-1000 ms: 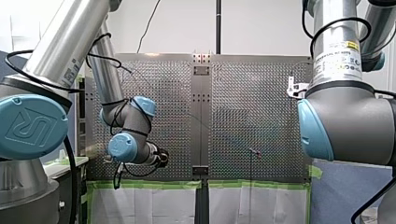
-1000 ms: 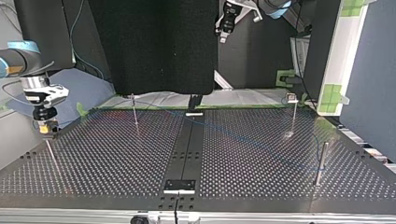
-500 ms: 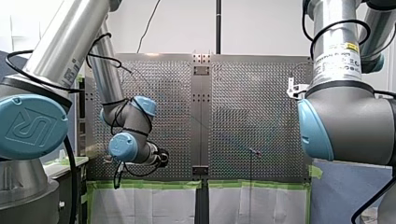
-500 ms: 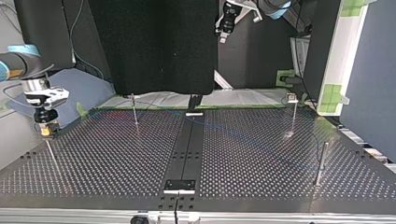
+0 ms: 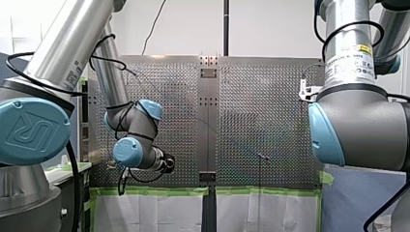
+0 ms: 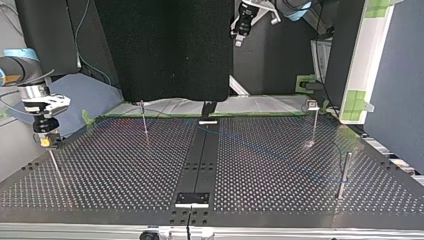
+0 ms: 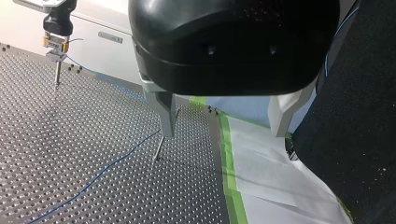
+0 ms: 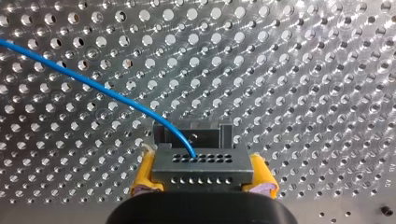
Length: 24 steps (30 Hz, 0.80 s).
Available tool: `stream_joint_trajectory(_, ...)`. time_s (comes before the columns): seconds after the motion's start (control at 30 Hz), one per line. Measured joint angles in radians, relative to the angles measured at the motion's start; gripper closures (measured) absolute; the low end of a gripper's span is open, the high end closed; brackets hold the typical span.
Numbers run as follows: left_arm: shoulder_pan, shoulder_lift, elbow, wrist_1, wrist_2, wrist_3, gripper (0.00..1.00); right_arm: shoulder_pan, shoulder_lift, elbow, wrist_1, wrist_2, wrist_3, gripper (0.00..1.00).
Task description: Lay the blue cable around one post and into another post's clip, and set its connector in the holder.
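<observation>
My right gripper (image 8: 203,176) is clamped on the connector (image 8: 203,162), the blue cable (image 8: 93,85) running out ahead of it; my left gripper's (image 7: 224,132) jaws stand apart

Silver arm tubes (image 5: 72,38), pale-blue joint caps (image 5: 31,130), black cables (image 5: 76,193), yellow-padded right gripper (image 8: 203,176)

UR logo on my left arm's blue joint cap (image 5: 31,131), print on my right arm's white label (image 5: 349,62) illegible

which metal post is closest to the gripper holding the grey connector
The thin metal post at the top view's far left, just below my right gripper; the other three stand toward the middle and right.
</observation>
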Motion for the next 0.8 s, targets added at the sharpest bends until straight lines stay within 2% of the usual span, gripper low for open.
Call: stream_joint_trajectory(0.8,0.0,0.0,-0.001,-0.001,0.0,0.0,0.02,-0.003,0.013,-0.002,-0.017,-0.041,-0.001,1.0)
